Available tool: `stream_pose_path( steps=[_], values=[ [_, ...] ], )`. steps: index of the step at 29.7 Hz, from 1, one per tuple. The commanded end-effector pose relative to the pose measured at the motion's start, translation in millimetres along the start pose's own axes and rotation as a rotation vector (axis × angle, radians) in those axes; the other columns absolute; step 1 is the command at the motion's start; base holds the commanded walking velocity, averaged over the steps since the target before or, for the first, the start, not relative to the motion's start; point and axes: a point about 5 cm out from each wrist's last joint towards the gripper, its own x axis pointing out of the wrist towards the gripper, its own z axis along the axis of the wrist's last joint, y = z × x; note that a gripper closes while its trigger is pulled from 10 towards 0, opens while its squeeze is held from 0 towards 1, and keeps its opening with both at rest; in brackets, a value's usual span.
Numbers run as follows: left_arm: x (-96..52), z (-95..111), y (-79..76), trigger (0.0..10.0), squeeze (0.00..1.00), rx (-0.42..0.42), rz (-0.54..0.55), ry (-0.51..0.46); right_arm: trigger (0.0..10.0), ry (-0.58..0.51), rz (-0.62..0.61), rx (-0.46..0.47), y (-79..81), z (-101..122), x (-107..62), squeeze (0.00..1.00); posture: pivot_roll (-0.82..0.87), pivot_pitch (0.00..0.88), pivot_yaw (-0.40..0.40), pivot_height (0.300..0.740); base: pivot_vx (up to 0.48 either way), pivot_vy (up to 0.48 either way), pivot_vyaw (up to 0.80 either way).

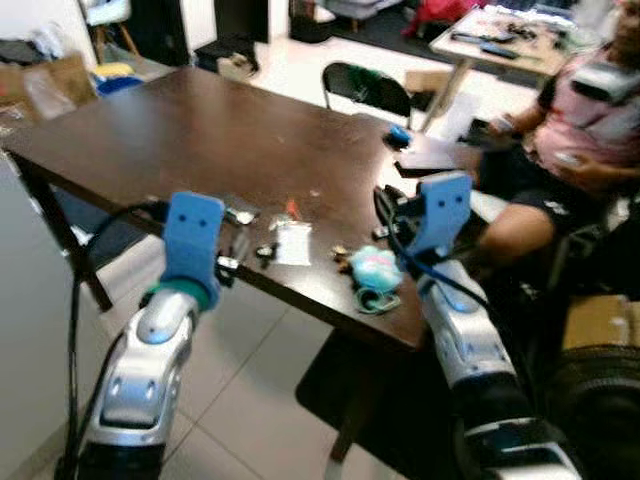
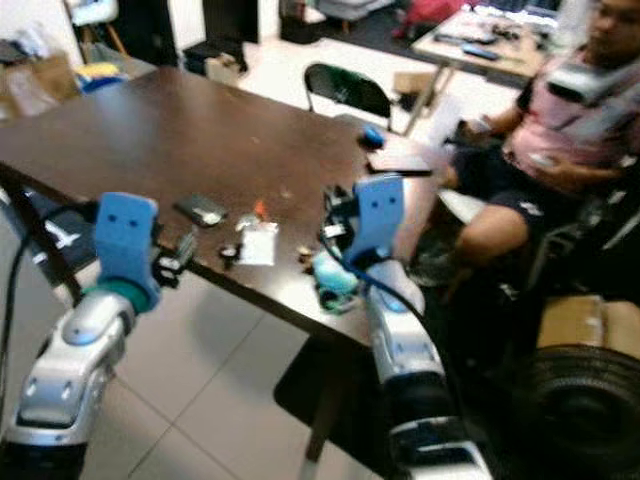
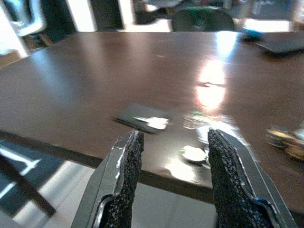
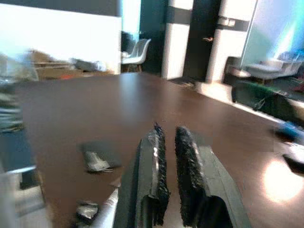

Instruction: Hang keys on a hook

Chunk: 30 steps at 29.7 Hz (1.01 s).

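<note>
Daylit interior, moderately bright. All four views are soft with motion blur, strongest toward the edges of the head views. Glare patches lie on the glossy brown table (image 3: 211,88), washing out small items there. Background windows and floor are overexposed. The near fingers (image 3: 126,180) remain comparatively sharp.

Dark wooden table (image 1: 200,140) on pale tiled floor (image 1: 230,400) — black chair (image 1: 365,88) behind.

Two tables are standing in the room: one dark brown table (image 1: 200,140) close by and one lighter table (image 1: 470,45) further back. One black chair (image 1: 365,90) is sitting behind the brown table, and one person (image 1: 580,130) is sitting beside it. Two grippers are showing, the left gripper (image 3: 173,161) and the right gripper (image 4: 168,142).
</note>
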Motion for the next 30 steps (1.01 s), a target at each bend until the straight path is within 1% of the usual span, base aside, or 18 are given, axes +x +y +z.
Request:
stream_pose_path(
  steps=[1,8,11,12,13,14,16,17,19,21,23,24,25,26,27,28,29,30],
  values=[
    [0.4,-3,-6.4,10.0,0.0,-0.015,-0.013,0.01,10.0,0.013,-0.037,-0.002,-11.3,-3,-6.1,0.0,0.11,0.075,0.049,0.74,0.435,0.0,0.0],
    [0.5,-3,-6.3,10.0,0.0,-0.019,-0.011,0.009,10.0,0.011,-0.035,-0.004,-10.9,-3,-6.5,0.0,0.1,0.07,0.05,0.74,0.397,0.0,0.0],
    [0.6,-4,-7.4,10.0,0.0,-0.007,-0.03,0.022,10.0,0.01,-0.034,-0.008,-11.3,-3,-6.5,0.0,0.1,0.068,0.051,0.74,0.0,0.0,0.0],
    [-0.7,-6,-11.1,10.0,0.0,0.027,-0.092,0.03,10.0,0.015,-0.032,-0.01,-12.2,-3,-6.7,0.0,0.1,0.066,0.049,0.74,0.0,0.0,0.0],
    [-0.7,-6,-11.1,10.0,0.0,0.027,-0.092,0.03,10.0,0.015,-0.032,-0.01,-12.2,-3,-6.7,0.0,0.1,0.066,0.049,0.74,0.0,0.0,0.0],
    [-5.1,-6,-17.2,10.0,0.0,0.136,-0.192,0.01,10.0,0.029,-0.018,-0.033,-14.2,-5,-7.6,0.0,0.1,0.065,0.048,0.74,0.0,0.0,0.0],
    [-5.1,-6,-17.2,10.0,0.0,0.136,-0.192,0.01,10.0,0.029,-0.018,-0.033,-14.2,-5,-7.6,0.0,0.1,0.065,0.048,0.74,0.0,0.0,0.0],
    [-14.7,-17,-23.6,10.0,0.0,0.421,-0.361,0.027,10.0,0.092,0.003,-0.079,-24.2,-11,-11.0,0.0,0.1,0.063,0.043,0.74,0.0,0.0,0.0],
    [-14.7,-17,-23.6,10.0,0.0,0.421,-0.361,0.027,10.0,0.092,0.003,-0.079,-24.2,-11,-11.0,0.0,0.1,0.063,0.043,0.74,0.0,0.0,0.0],
    [-21.4,-25,-24.7,10.0,0.0,0.571,-0.458,0.059,10.0,0.144,0.018,-0.113,-32.0,-16,-13.6,0.0,0.1,0.062,0.042,0.74,0.0,0.0,0.0],
    [-21.4,-25,-24.7,10.0,0.0,0.571,-0.458,0.059,10.0,0.144,0.018,-0.113,-32.0,-16,-13.6,0.0,0.1,0.062,0.042,0.74,0.0,0.0,0.0],
    [-26.9,-29,-27.5,10.0,0.0,0.614,-0.522,0.079,10.0,0.157,0.019,-0.121,-35.4,-16,-14.0,0.0,0.1,0.062,0.042,0.74,0.0,0.0,0.0],
    [-26.9,-29,-27.5,10.0,0.0,0.614,-0.522,0.079,10.0,0.157,0.019,-0.121,-35.4,-16,-14.0,0.0,0.1,0.062,0.042,0.74,0.0,0.0,0.0],
    [-32.3,-36,-29.4,10.0,0.0,0.67,-0.578,0.108,10.0,0.159,0.01,-0.123,-39.1,-15,-13.3,0.0,0.1,0.062,0.043,0.74,0.0,0.0,0.0],
    [-32.3,-36,-29.4,10.0,0.0,0.67,-0.578,0.108,10.0,0.159,0.01,-0.123,-39.1,-15,-13.3,0.0,0.1,0.062,0.043,0.74,0.0,0.0,0.0],
    [-35.8,-41,-29.8,10.0,0.0,0.702,-0.608,0.138,10.0,0.157,0.0,-0.126,-42.2,-14,-12.5,0.0,0.1,0.063,0.044,0.74,0.0,0.0,0.0],
    [-34.8,-45,-27.8,10.0,0.0,0.719,-0.589,0.163,10.0,0.149,-0.011,-0.115,-44.0,-12,-11.2,0.0,0.1,0.065,0.046,0.74,0.0,0.0,0.0],
    [-34.8,-45,-27.8,10.0,0.0,0.719,-0.589,0.163,10.0,0.149,-0.011,-0.115,-44.0,-12,-11.2,0.0,0.1,0.065,0.046,0.74,0.0,0.0,0.0]
  ],
)
